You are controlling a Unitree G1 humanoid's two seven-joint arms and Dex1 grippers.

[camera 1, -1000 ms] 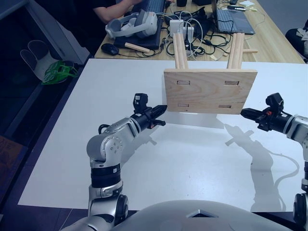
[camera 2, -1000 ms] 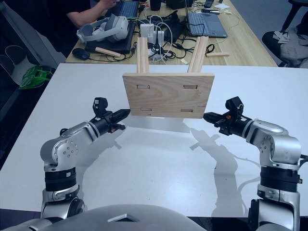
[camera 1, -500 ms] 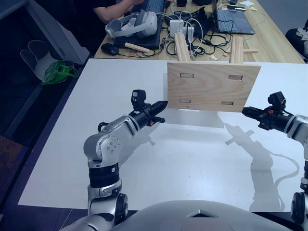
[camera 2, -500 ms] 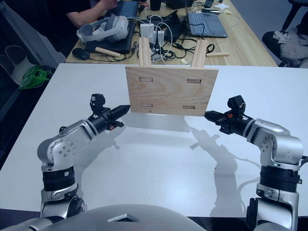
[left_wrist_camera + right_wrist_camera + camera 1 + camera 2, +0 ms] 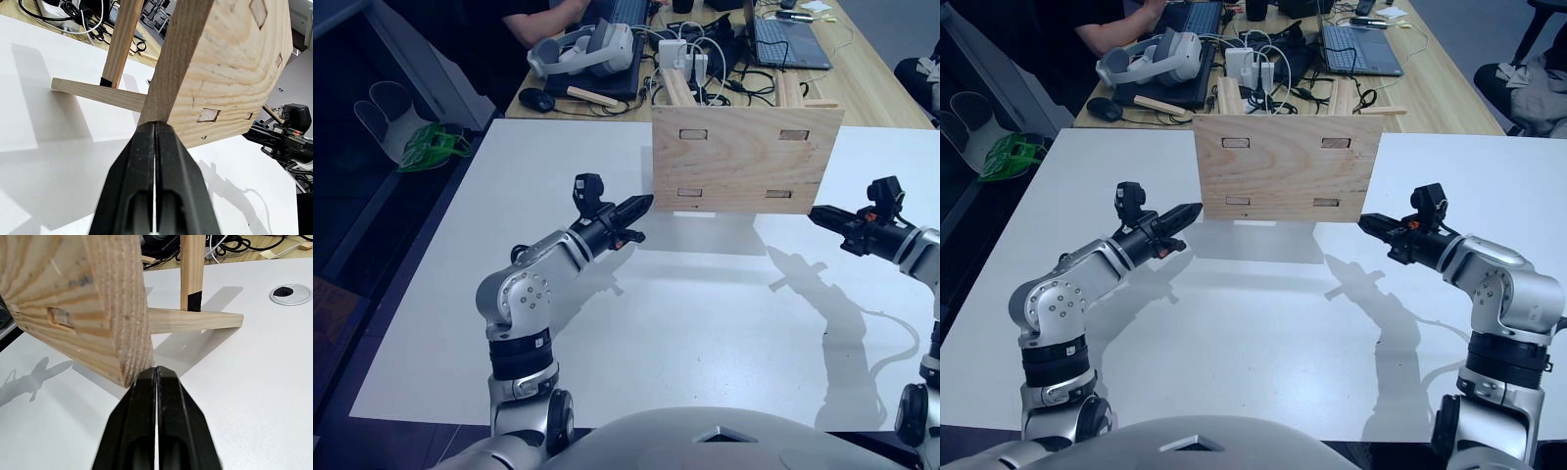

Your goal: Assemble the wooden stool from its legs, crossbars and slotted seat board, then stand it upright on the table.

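The left tool (image 5: 644,204) had its fingers pressed together into one point, and that point touched the left edge of the seat board (image 5: 744,157) near its lower corner. The right tool (image 5: 816,212) was likewise pressed together, pinching nothing, its tip at the board's lower right corner. Between the two tips the stool was held up on its side toward the far edge of the worktop (image 5: 705,323). The board stood nearly upright with its flat face toward the robot. The face showed four slots, and the left wrist view showed paler wood filling the slot nearest that tool. The legs (image 5: 677,88) ran back from the board, away from the robot, and crossbars rose from the lower legs to the upper ones. The board's lower edge was clear of the worktop. Beyond the worktop stood a desk (image 5: 862,78) with a headset (image 5: 582,51), a laptop (image 5: 788,44) and cables.
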